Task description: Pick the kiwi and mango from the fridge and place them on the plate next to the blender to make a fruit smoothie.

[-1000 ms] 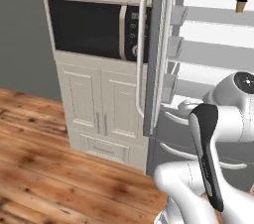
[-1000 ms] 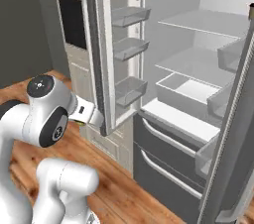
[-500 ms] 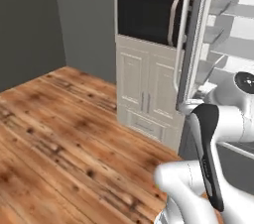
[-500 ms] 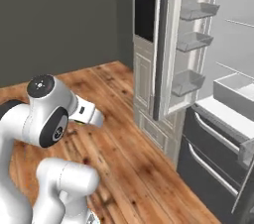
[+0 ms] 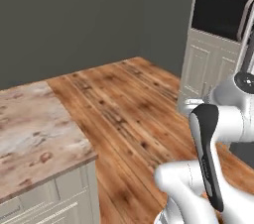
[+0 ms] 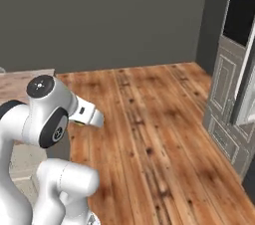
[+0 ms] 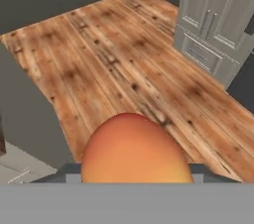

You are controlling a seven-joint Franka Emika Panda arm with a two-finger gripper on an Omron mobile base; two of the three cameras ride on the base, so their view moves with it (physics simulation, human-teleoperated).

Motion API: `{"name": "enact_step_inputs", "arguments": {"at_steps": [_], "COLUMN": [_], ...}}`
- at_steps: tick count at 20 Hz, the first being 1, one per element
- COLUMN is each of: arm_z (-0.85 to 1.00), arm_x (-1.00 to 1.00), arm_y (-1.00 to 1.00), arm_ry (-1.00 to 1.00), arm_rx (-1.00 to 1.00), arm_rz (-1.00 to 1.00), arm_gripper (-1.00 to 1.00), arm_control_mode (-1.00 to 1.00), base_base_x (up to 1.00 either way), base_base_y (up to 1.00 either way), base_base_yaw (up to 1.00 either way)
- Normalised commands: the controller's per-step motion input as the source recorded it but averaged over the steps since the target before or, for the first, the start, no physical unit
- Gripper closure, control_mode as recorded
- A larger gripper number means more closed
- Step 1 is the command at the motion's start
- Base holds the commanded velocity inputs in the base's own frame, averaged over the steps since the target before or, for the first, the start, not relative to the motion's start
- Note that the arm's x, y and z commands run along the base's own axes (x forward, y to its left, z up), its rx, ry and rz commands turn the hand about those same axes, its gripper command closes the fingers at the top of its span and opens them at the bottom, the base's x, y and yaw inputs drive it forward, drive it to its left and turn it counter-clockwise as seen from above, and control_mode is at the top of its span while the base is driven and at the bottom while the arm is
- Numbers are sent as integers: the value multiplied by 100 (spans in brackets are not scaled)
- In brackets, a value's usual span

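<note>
One rounded orange-yellow mango [image 7: 135,149] is clamped in the tool [image 7: 134,171] above the wooden floor [image 7: 124,54]; it could be dropped if jolted while being carried.

Even, soft rendered light with no clear source; the wooden floor [image 5: 129,104] reads bright, the grey back wall [image 6: 109,15] dim and flat. Shadows are faint. All views look slightly soft (low resolution), and the mango [image 7: 135,151] close to the lens is blurred.
</note>
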Motion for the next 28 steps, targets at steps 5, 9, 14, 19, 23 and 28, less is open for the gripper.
{"name": "enact_step_inputs", "arguments": {"at_steps": [5,9,14,19,23,28], "arm_z": [0,0,0,0,0,0], "arm_x": [0,0,0,0,0,0], "arm_y": [0,0,0,0,0,0], "arm_ry": [0,0,0,0,0,0], "arm_rx": [0,0,0,0,0,0], "arm_rz": [0,0,0,0,0,0], "arm_gripper": [100,100,100,100,100,100], "arm_control_mode": [100,100,100,100,100,100], "base_base_x": [-95,-63,-26,-1,0,0], "base_base_y": [20,79,100,100,100,100], "base_base_yaw": [46,41,35,29,24,21]}}
